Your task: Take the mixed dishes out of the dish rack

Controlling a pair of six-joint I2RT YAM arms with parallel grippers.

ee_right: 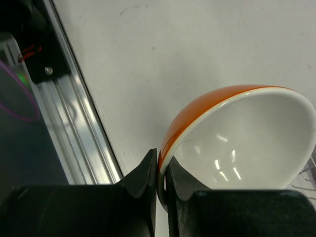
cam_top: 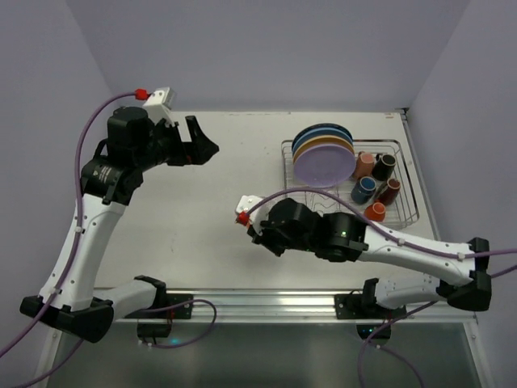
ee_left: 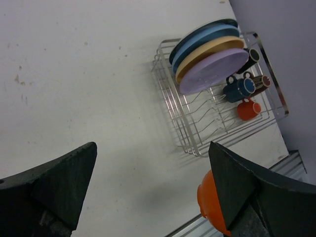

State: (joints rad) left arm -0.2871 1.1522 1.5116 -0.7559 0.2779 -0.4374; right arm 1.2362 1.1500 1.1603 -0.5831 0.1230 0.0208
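1. The orange bowl is seen as glossy orange outside and white inside, tipped on its side with the hollow turned toward the right wrist camera.
2. Its rim is pinched between the clenched fingers of the right gripper, one finger outside the wall and one inside.
3. The bowl is held over the table, left of the dish rack and near the metal rail at the near edge; it does not touch the table.
4. In the top view the bowl is hidden under the right wrist; in the left wrist view it is partly covered by a finger.
5. A lilac plate is stood in the rack in front of yellow and blue plates, with five mugs laid beside them.
6. The left gripper is spread wide and empty, held well apart from the rack.
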